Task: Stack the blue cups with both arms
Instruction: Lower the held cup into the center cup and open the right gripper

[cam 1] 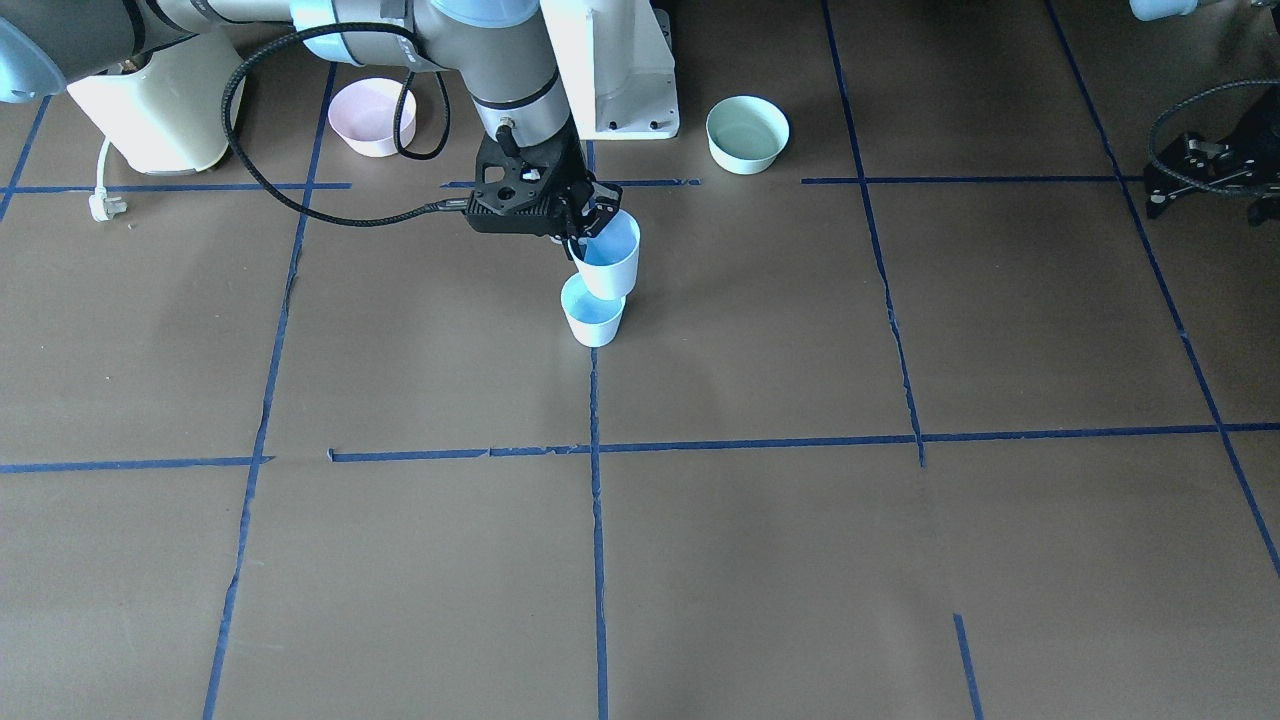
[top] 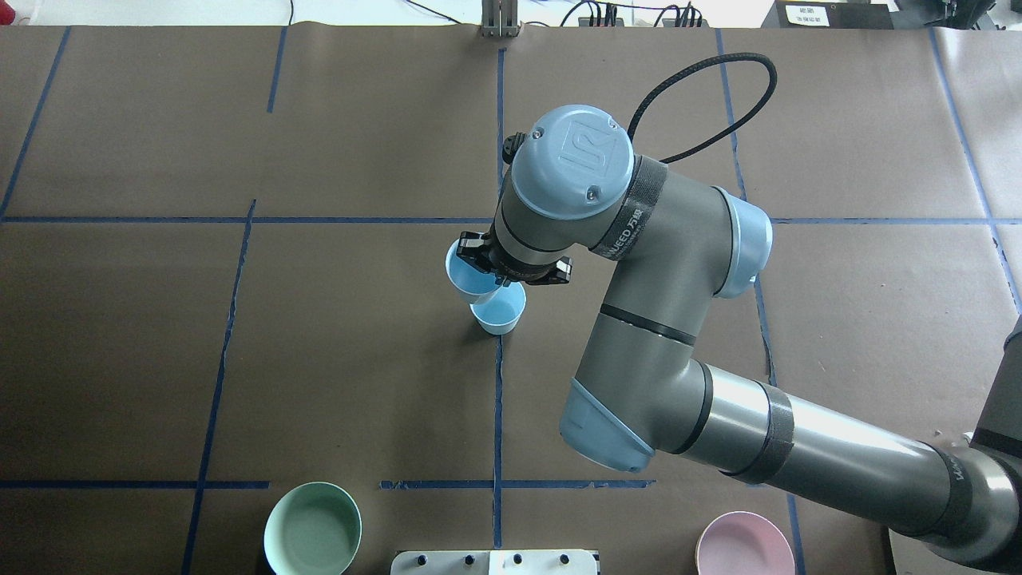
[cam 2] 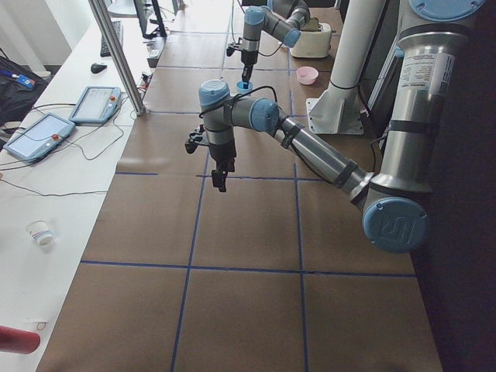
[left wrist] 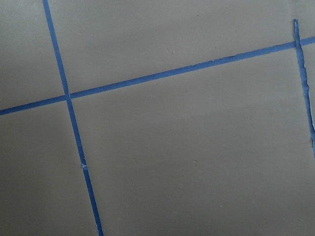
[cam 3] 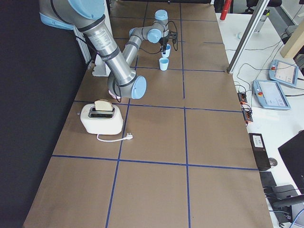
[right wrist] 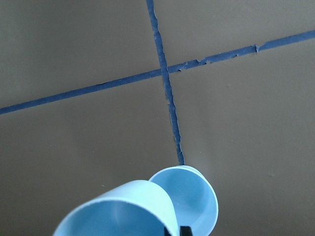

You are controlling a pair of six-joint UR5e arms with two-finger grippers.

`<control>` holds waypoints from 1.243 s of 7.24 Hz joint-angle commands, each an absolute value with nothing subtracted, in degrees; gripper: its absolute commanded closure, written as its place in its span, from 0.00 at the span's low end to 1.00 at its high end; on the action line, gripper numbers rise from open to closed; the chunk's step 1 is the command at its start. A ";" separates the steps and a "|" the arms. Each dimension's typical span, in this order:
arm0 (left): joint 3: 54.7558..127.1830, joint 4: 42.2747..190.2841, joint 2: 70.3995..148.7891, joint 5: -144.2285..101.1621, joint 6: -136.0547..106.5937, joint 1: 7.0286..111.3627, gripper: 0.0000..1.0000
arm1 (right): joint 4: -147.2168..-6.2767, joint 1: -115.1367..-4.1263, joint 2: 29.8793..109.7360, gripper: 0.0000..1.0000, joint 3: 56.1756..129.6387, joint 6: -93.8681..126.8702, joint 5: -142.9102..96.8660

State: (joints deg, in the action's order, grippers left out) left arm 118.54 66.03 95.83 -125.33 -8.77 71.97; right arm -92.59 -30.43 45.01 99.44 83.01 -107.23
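Left arm (cam 2: 318, 155) hangs over the brown paper-covered worktop (top: 160, 335); its jaws are released. Centre: right arm (top: 663, 319), joint cap embossed "UR", jaws clenched on the rim of one pale-blue tapered plastic tumbler (cam 1: 610, 265), tilted just above the second tumbler (cam 1: 593, 315), which stands upright on the worktop.

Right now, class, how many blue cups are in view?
2. The raised blue cup is gripped in the right gripper; the standing blue cup rests on the table close below it. None seems hidden.

R gripper (cam 1: 583, 232) fingers pinch blue cup (cam 1: 612, 265); L gripper (cam 2: 220, 180) hangs aside.
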 commanded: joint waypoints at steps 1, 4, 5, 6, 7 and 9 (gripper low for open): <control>118.48 66.01 95.80 -125.33 -8.79 71.98 0.00 | -92.90 -30.41 45.17 1.00 99.23 82.97 -107.14; 118.48 66.01 95.71 -125.42 -8.88 71.98 0.00 | -94.48 -30.41 45.79 0.99 99.58 82.97 -107.40; 118.48 66.01 95.80 -125.42 -8.96 71.98 0.00 | -95.61 -30.41 45.88 0.99 99.75 82.97 -107.49; 118.48 66.01 95.80 -125.42 -8.96 71.98 0.00 | -95.71 -30.41 45.88 0.98 99.76 82.97 -107.58; 118.48 66.09 95.80 -125.42 -8.96 71.98 0.00 | -95.80 -30.41 45.97 0.95 99.76 82.97 -107.58; 118.56 66.01 95.80 -125.42 -9.05 71.98 0.00 | -95.71 -30.50 46.40 0.00 100.10 82.97 -107.67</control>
State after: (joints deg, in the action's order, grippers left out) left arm 118.53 66.03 95.80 -125.42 -9.02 71.98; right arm -95.71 -30.42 46.09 99.81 82.97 -107.63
